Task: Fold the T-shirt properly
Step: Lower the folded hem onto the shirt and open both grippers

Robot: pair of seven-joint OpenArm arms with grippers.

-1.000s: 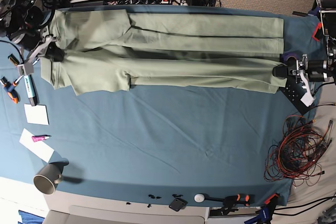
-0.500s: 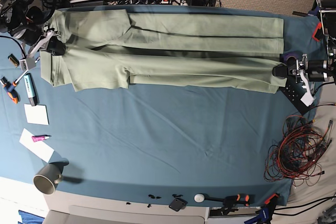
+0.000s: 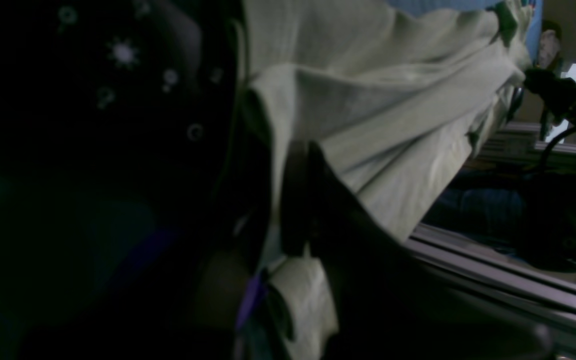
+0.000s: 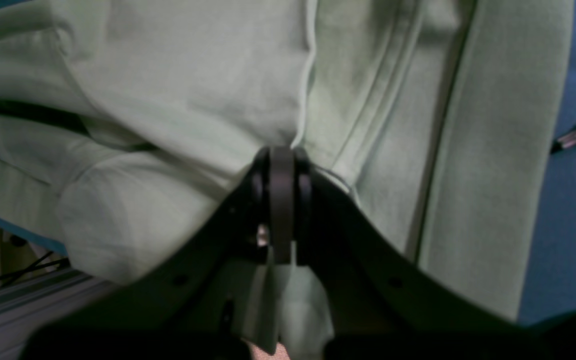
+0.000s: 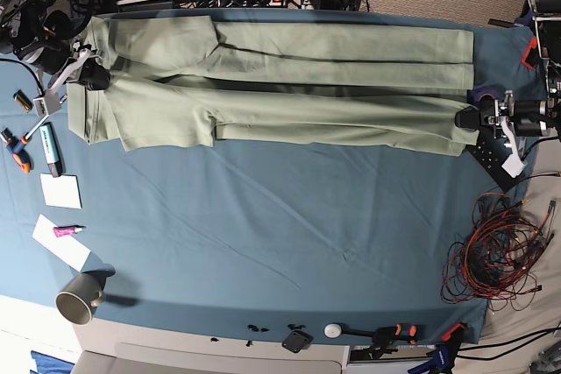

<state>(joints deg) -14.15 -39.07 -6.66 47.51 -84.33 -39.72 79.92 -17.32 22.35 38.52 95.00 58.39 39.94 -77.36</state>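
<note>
The T-shirt (image 5: 280, 85) lies stretched along the far edge of the tabletop (image 5: 280, 234), its long axis running side to side across the base view. The sleeve and collar end points toward that view's left, the straight hem toward its right. It is folded lengthwise, with creases running the whole length and a doubled flap near the left end.

My right jaws (image 4: 280, 165) are pressed together on a pinch of the T-shirt at the sleeve end; the right wrist view shows green cloth gathered between the closed tips. My left jaws (image 5: 465, 118) are closed on the hem end, with pale fabric bunched around the dark tips in the left wrist view, though that view is dim.

One container is in sight: a grey mug (image 5: 81, 298) lying tipped at the near left corner, mouth toward the tabletop's edge. Its inside is too dark to tell any contents.
</note>
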